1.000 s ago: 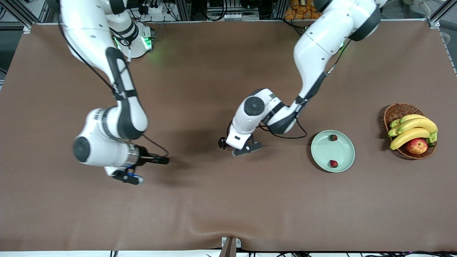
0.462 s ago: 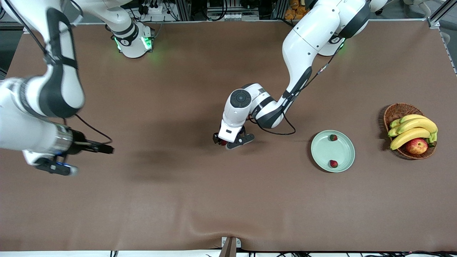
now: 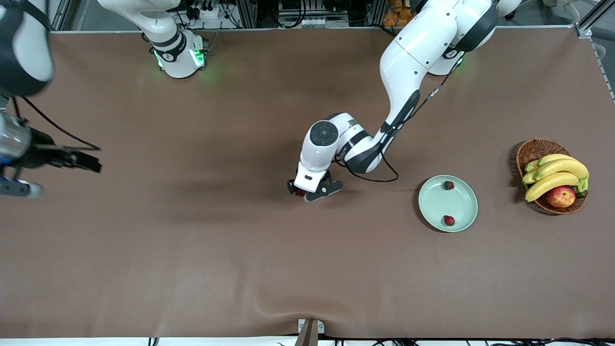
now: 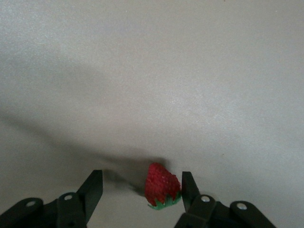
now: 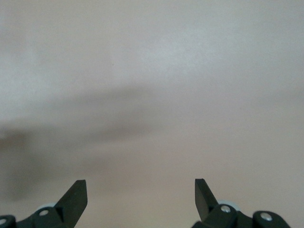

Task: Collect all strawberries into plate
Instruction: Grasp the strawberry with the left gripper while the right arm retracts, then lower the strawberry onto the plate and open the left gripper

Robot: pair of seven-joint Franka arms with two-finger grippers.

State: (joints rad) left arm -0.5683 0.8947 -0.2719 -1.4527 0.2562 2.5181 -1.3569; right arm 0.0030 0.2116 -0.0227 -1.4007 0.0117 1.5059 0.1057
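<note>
One strawberry (image 4: pixel 163 185) lies on the brown table between the fingers of my left gripper (image 4: pixel 141 183), which is open around it. One finger touches the berry's side and the other stands apart from it. In the front view the left gripper (image 3: pixel 307 191) is down at the table's middle, with a bit of red strawberry (image 3: pixel 300 193) showing under it. Two more strawberries (image 3: pixel 448 185) (image 3: pixel 448 220) lie on the pale green plate (image 3: pixel 439 204), toward the left arm's end. My right gripper (image 5: pixel 141 194) is open and empty, up over the right arm's end of the table (image 3: pixel 21 187).
A brown wicker basket (image 3: pixel 533 149) with bananas (image 3: pixel 552 175) and a red-yellow apple (image 3: pixel 560 196) stands beside the plate, at the left arm's end of the table. A cable (image 3: pixel 379 179) loops from the left wrist.
The right arm has swung up and away toward its own end of the table. The left gripper has settled lower around the strawberry and its fingers have narrowed a little.
</note>
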